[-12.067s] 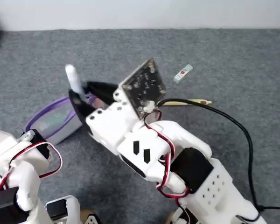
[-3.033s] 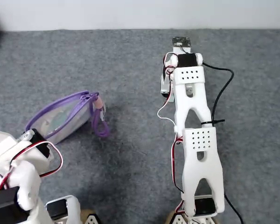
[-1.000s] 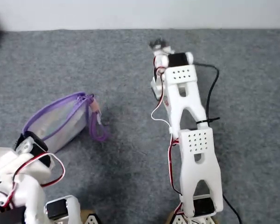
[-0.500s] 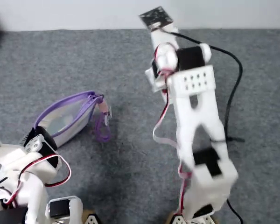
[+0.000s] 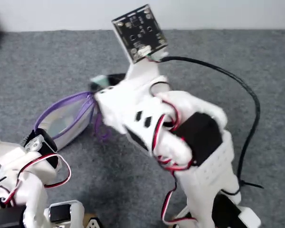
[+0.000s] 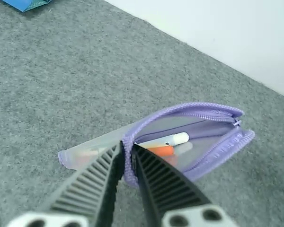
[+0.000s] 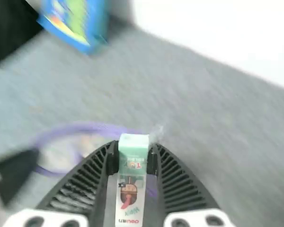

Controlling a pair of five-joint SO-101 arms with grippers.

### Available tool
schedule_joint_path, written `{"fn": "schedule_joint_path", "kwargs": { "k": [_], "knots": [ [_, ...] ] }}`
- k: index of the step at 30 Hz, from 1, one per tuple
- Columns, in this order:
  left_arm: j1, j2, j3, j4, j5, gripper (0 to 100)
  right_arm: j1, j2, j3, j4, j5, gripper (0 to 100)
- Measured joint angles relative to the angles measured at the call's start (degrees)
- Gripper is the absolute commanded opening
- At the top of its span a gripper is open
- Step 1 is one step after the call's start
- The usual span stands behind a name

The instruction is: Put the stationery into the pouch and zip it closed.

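The left arm [image 5: 19, 176] and right arm [image 5: 133, 111] are white plastic with black servos and red-and-white wiring, the right one bearing a dark circuit board [image 5: 139, 32] on a black cable [image 5: 237, 83]; left gripper [image 6: 126, 147] and right gripper [image 7: 133, 145] are black and ribbed.

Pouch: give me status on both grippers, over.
Left gripper shut on pouch rim. Right gripper shut on green-topped stationery piece, near pouch mouth. Pouch unzipped, pens inside. Nothing blocking the opening.

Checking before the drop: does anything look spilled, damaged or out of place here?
Nothing stands out. The left end effector pinches the pouch rim, its mouth open with pens inside; the right end effector grips the green-and-white stationery item squarely.
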Motion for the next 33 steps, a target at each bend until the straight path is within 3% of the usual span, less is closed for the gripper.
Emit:
{"fn": "schedule_joint_path", "kwargs": {
  "k": [7, 19, 21, 27, 33],
  "knots": [
    [0.0, 0.0, 0.0, 0.0, 0.0, 2, -7.3, 0.1, 8.8, -16.4, -3.3, 0.8],
    [0.0, 0.0, 0.0, 0.0, 0.0, 2, -8.0, 0.2, 35.9, -40.5, -3.4, 1.4],
    [0.0, 0.0, 0.0, 0.0, 0.0, 2, -8.1, 0.2, 38.1, -42.0, -3.4, 5.0],
    [0.0, 0.6, 0.0, 0.0, 0.0, 2, -8.5, -0.1, 39.2, -39.1, -3.5, 28.9],
    [0.0, 0.9, -0.1, 0.0, 0.0, 2, -8.2, -5.5, 39.3, -34.1, -3.5, 24.0]
  ]
}}
